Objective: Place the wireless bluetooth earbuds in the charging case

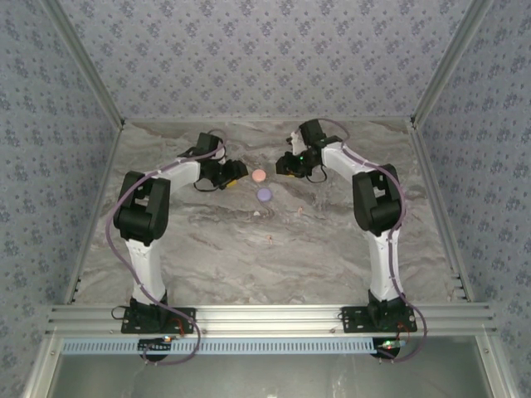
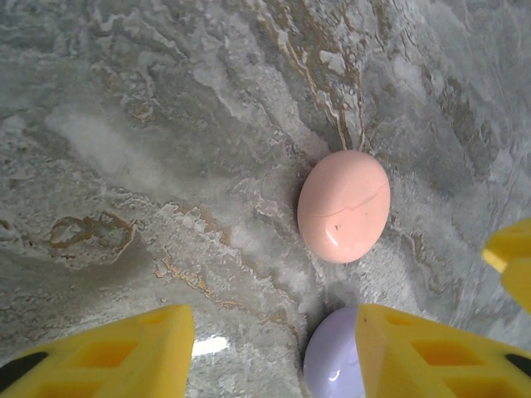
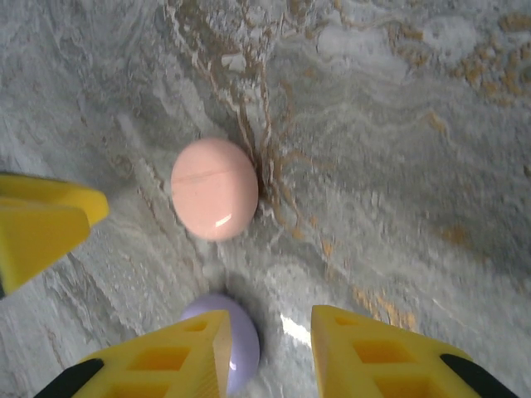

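Though oval, pink case lengthwise toward fingers

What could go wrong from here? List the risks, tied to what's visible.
Collision: the left jaws and right jaws both flank the glossy pink oval case; the right arm's yellow finger shows in the left wrist view.
Knock: the lilac oval case lies close beside it, partly hidden behind a finger, so a descent could shove it.
Slip: the pink shell is smooth and rounded and might squirt out when pinched.
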